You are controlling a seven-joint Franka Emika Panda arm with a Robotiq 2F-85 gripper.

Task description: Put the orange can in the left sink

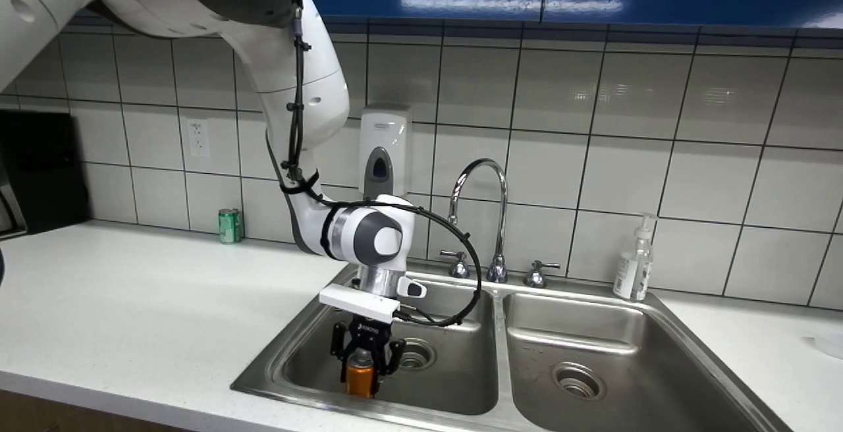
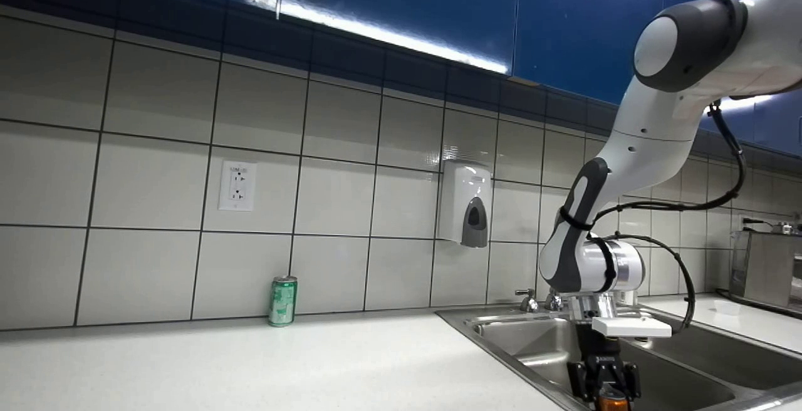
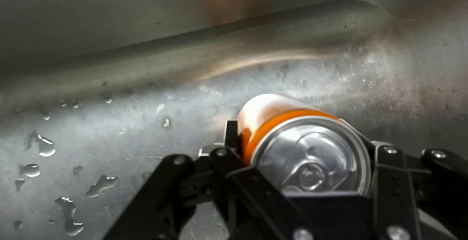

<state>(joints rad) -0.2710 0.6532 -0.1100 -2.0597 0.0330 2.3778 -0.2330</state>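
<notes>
- Sink on the left (image 1: 448,379): release only on its floor.
- End effector (image 1: 360,376): snug around the orange can (image 3: 303,148); spread evenly, lift straight up.
- Orange can: inside that sink; cannot tell whether touching bottom, lower gently.
- Water droplets (image 3: 102,186): possible slip.

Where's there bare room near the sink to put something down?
White counter between the green can and the left sink; also the right basin around its drain. Crowded: the left sink's near part, where the gripper holds the orange can, and the rear ledge, with faucet and handles.
</notes>
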